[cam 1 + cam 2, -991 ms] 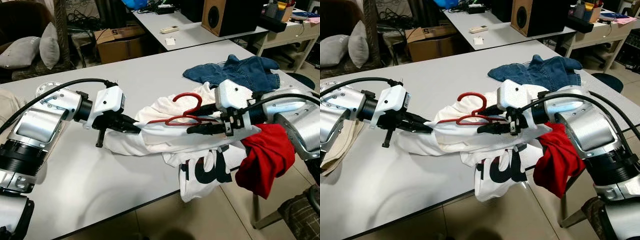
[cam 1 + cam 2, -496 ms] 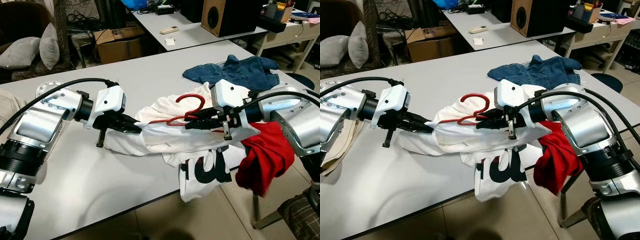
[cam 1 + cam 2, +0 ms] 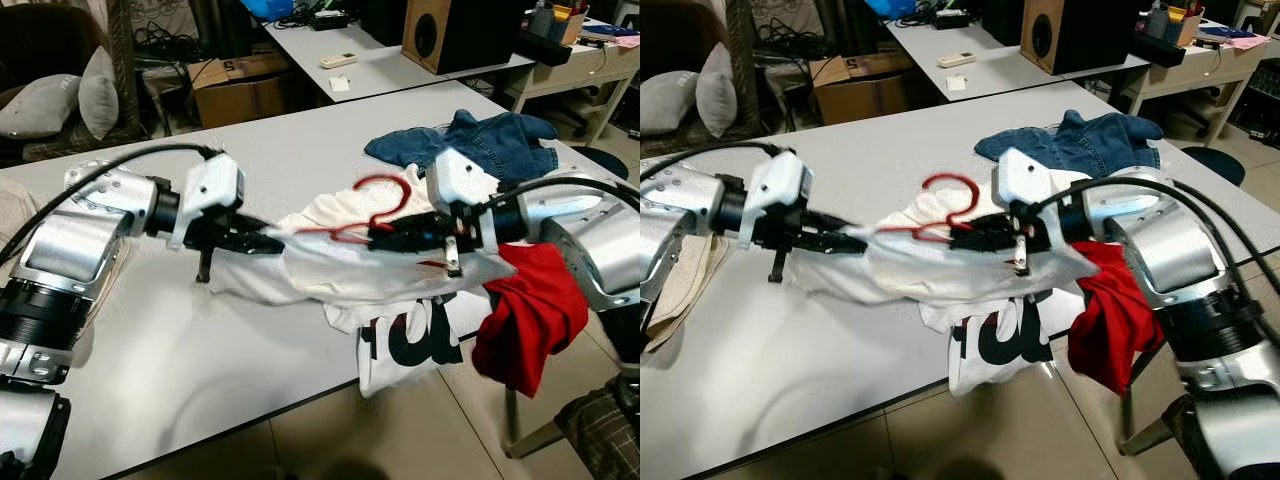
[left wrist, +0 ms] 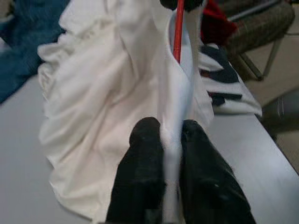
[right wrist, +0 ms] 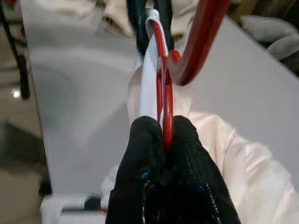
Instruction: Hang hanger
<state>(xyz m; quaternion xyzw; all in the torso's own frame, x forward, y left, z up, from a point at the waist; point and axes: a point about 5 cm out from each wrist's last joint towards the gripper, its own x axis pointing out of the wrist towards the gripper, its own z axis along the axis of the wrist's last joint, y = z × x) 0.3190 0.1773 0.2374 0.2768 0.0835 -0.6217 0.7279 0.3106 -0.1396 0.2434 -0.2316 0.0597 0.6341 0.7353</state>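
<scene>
Hanger [image 3: 372,209], red, thin, seemingly inside white shirt [image 3: 330,270], in right claw [image 5: 163,133].

Bright even indoor light; soft shadows under arms; slight motion blur; wrist views soft-focused.

A pale grey table [image 3: 300,150] carries the clothing — a white T-shirt [image 3: 330,275] lies crumpled near its front edge, its black-printed part hanging over that edge. Behind it, toward the far right corner, lies a bunched blue denim garment [image 3: 480,140], and a red cloth [image 3: 525,310] droops off the right end, with beige fabric [image 3: 680,280] at the left.
</scene>
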